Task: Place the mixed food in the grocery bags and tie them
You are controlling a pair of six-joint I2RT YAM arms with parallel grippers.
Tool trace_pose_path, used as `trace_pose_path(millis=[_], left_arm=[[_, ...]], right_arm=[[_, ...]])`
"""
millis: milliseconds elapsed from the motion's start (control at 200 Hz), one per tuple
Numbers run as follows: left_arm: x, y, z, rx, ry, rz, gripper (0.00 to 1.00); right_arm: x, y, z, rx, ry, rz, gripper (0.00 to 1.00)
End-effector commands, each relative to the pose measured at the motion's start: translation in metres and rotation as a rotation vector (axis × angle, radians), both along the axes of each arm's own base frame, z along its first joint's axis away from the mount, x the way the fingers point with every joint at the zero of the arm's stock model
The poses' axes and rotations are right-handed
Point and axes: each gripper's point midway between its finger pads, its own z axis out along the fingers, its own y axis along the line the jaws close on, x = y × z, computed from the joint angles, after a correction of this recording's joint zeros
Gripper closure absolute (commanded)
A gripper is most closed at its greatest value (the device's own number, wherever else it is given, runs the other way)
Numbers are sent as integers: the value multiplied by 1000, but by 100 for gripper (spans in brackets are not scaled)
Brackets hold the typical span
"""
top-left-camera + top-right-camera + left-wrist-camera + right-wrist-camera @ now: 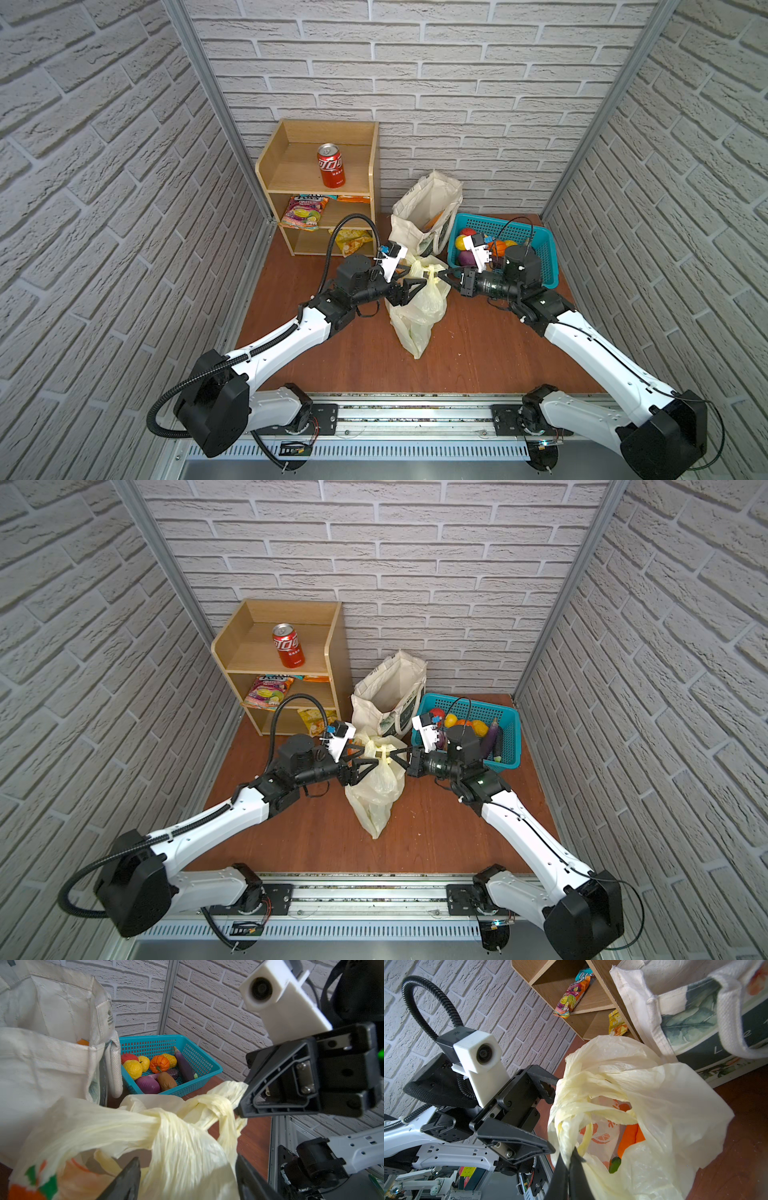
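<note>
Two black parallel grippers, tip to tip across one bag mouth.

- Right gripper (569, 1165): pinched tight on a twisted handle strand (562, 1136).
- Left gripper (409, 278): jaws apart, straddling loose film, gripping nothing. Opposite gathered handle (577, 1082) just beside its upper tip.
- Thin translucent pale-yellow plastic handle bag (419, 316): crinkled and limp on the brown wooden tabletop (478, 353). Long axis from handles toward front edge.
- Inside, dimly through the film: white packet with orange print, orange toy carrot (629, 1140).
- Cream canvas tote (424, 212): upright, just behind.

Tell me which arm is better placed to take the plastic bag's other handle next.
Left: the left gripper stands open at the bunched handles of the plastic bag, while the right gripper is shut on one of them.
</note>
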Motion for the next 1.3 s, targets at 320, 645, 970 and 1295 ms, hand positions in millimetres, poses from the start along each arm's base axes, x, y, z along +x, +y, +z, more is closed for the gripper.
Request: trace_pose_path(millis=[320, 645, 970, 1295], left_arm=[[8, -6, 13, 0, -63, 16, 99], [11, -7, 3, 43, -59, 14, 98], [11, -7, 3, 53, -67, 9, 89], [9, -9, 2, 68, -68, -7, 86]], right_arm=[[-8, -1, -25, -66, 16, 3, 94], [-22, -21, 1, -194, -55, -23, 49], [25, 6, 21, -198, -43, -7, 37], [44, 46, -8, -217, 54, 48, 34]])
